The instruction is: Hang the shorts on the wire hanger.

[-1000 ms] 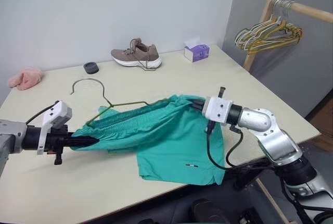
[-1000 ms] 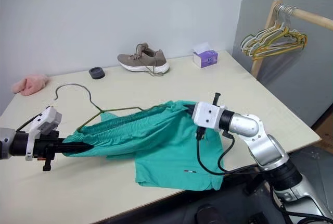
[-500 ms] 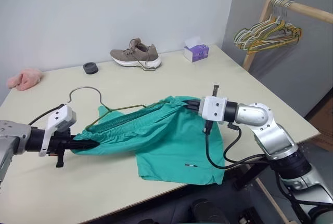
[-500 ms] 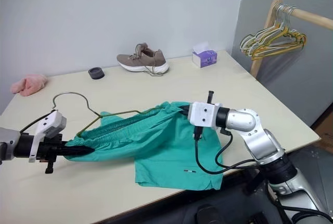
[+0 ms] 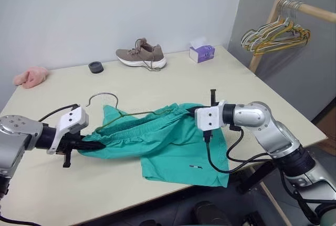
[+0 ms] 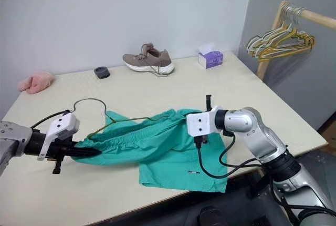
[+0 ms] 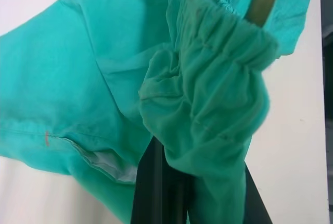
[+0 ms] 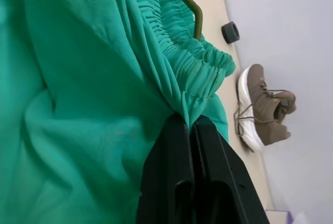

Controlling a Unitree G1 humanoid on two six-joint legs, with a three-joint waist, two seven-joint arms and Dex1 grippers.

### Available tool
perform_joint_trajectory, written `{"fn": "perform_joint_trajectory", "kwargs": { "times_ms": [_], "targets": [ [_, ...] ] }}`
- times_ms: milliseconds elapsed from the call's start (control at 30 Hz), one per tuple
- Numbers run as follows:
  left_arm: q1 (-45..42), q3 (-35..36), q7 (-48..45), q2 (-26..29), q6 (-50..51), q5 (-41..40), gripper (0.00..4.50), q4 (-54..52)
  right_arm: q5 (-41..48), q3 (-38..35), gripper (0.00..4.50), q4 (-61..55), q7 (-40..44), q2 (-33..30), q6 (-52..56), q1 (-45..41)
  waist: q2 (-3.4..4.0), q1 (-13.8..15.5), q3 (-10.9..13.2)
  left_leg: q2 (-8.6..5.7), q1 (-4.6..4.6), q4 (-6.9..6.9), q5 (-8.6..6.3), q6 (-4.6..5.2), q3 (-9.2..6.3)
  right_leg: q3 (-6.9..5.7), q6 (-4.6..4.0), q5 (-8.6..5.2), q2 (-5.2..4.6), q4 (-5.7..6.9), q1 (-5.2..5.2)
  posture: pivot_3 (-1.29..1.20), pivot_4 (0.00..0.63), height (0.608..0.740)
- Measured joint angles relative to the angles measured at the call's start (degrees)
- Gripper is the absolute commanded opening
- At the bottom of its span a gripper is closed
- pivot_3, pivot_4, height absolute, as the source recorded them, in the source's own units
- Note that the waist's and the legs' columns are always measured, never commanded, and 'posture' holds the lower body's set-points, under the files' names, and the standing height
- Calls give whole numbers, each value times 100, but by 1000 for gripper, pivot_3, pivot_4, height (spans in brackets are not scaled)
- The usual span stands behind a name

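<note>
1. The left tool (image 5: 97,144) and the right tool (image 5: 190,113) are each clamped on one end of the waistband of the shorts (image 5: 168,147), stretching it just above the tabletop (image 5: 210,79).
2. The wire hanger (image 5: 123,114) is held above the tabletop, its shoulder wire already tucked under the gathered waistband, hook free.
3. Judged roughly halfway: the teal fabric isn't draped over the bar, and the legs sprawl toward the near edge.

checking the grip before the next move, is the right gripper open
No, the right gripper is shut on the waistband of the shorts.
</note>
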Motion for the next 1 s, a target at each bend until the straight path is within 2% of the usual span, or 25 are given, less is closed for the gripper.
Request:
{"fn": "perform_joint_trajectory", "kwargs": {
  "times_ms": [33, 167, 500, 700, 867, 1000],
  "targets": [
    [-25, -1, -1, -16, 0, 15, 0, 0, 58, -24, 46, -44, 5, 51, 69, 29, 0, -11, 0, 0, 0, 0, 0, 0, 2, 1, 2, -1, 0, 0, 1, -287, 0, 740],
    [-61, -55, -1, -107, 1, 52, 0, -61, 298, -86, 978, -302, 59, 205, 417, 58, -1, -8, -1, 0, 0, 1, 0, 0, 0, 0, 1, -1, 0, 0, 1, -286, 0, 740],
    [-104, -72, 54, -249, 7, 106, 0, -142, 1192, -691, 4410, -1175, 619, -355, 1930, 265, 0, 17, 0, 0, 1, 4, 0, 0, -1, -1, 8, -5, 0, -3, 5, -285, 0, 740],
    [-132, -80, 130, -333, 31, 104, 0, -178, 1099, -575, 4463, -1184, 508, -286, 2646, 170, 0, -2, 0, 2, 1, 2, 0, 0, 2, 0, 8, -5, 0, -2, 3, -298, 0, 740],
    [-305, -102, 132, -342, 43, 105, 0, -230, 706, 27, 4463, -526, 578, -103, 2467, -469, 1, -20, 0, 0, 0, 3, 0, 0, 2, 0, 5, -3, 0, -3, 1, -302, 0, 740],
    [-334, -127, 139, -366, 65, 108, 0, -245, 464, 554, 4463, 353, 980, 150, 2113, -1123, -1, -74, -1, 1, 0, 3, 0, 0, 0, -3, -1, 1, 0, -2, 2, -294, 0, 740]
  ]
}}
